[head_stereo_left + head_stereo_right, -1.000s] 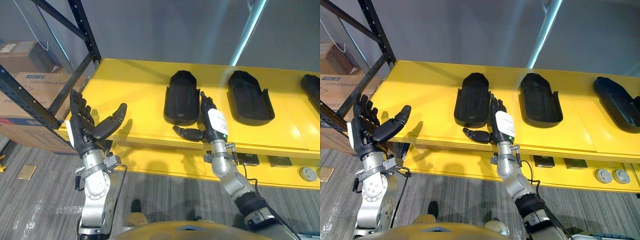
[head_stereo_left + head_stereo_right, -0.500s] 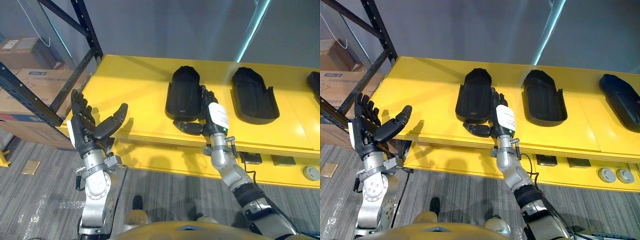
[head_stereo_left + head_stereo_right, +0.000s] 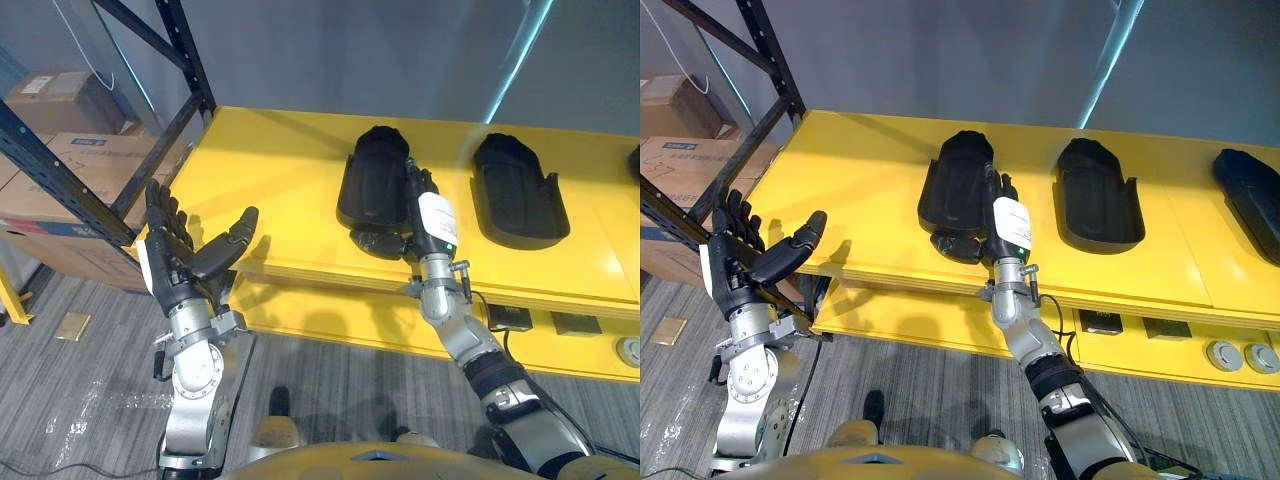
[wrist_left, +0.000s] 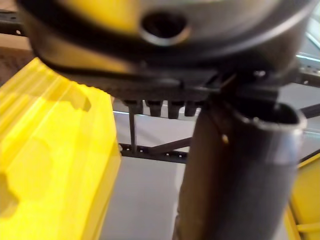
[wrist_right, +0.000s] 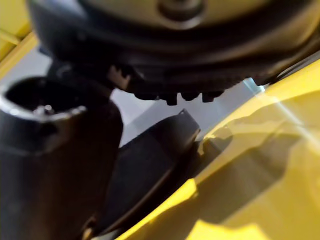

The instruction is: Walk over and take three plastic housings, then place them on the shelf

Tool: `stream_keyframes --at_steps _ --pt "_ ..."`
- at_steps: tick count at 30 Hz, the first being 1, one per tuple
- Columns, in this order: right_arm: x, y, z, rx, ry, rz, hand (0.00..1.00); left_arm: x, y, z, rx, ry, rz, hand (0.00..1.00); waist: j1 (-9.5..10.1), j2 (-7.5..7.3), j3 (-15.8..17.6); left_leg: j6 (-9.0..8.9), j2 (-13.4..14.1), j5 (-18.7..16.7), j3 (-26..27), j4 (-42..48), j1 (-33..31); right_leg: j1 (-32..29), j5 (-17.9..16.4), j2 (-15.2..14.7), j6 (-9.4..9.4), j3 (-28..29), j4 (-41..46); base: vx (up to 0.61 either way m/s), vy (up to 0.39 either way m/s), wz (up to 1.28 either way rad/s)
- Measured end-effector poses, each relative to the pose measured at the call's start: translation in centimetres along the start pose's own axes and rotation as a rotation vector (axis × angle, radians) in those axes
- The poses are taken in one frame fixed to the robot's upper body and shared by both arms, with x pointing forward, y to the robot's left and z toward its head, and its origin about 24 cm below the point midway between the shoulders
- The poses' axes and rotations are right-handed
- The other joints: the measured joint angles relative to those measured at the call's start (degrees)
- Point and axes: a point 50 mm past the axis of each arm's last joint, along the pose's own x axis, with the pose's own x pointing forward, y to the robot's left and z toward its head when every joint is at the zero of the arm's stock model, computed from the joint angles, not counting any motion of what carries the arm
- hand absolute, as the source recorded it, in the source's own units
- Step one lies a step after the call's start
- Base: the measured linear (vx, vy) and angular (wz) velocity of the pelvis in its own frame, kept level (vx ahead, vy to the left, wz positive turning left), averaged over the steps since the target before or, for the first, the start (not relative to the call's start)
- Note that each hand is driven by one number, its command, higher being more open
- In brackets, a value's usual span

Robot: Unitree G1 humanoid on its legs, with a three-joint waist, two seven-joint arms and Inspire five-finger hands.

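Observation:
Three black plastic housings lie on the yellow table [image 3: 270,190]: one [image 3: 374,178] in the middle, a second [image 3: 515,189] to its right, a third [image 3: 1250,198] at the far right edge. My right hand [image 3: 420,215] is open, its straight fingers lying along the right edge of the middle housing [image 3: 958,185] and its thumb [image 3: 378,243] below the housing's near end. In the right wrist view the housing [image 5: 150,165] shows just past the thumb [image 5: 55,170]. My left hand [image 3: 185,255] hangs open, palm up, off the table's left front corner, holding nothing.
A dark metal rack [image 3: 150,110] with diagonal braces stands at the left, cardboard boxes [image 3: 70,150] behind it. Under the table's front edge sits a lower yellow ledge [image 3: 1160,340] with small dark and round parts. Grey carpet lies below.
The camera has moved closer and to the left. My right hand has slid farther along the middle housing's right edge, the thumb closing in under its near end. The left hand holds its pose.

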Motion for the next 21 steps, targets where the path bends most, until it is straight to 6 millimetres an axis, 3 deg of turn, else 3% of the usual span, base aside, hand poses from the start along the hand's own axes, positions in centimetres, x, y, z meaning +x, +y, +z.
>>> stream_keyframes --at_steps 15,19,21 --pt "0.6 -0.5 0.6 0.008 -0.022 -0.018 1.0 -0.3 -0.6 -0.1 -0.013 0.012 -0.027 1.0 -0.28 0.14 0.54 0.18 -0.15 -0.01 0.09 -0.02 0.2 0.0 -0.11 -0.28 0.15 0.11 0.51 0.0 -0.002 0.0" --pt "-0.6 -2.4 1.6 0.066 -0.072 -0.07 1.0 -0.2 -0.4 -0.1 -0.009 0.009 -0.018 1.0 -0.46 -0.04 0.86 0.06 -0.14 -0.13 0.64 -0.01 0.24 -0.04 -0.02 -0.28 0.25 0.33 0.34 0.0 0.0 -0.03" --pt "-1.4 -4.0 2.7 0.077 -0.19 -0.064 1.0 0.0 0.0 0.0 -0.001 0.002 -0.002 1.0 -1.5 -0.28 1.01 0.05 -0.12 -0.45 1.49 -0.02 0.62 -0.17 0.05 -0.28 0.33 1.12 0.21 0.0 -0.002 -0.16"
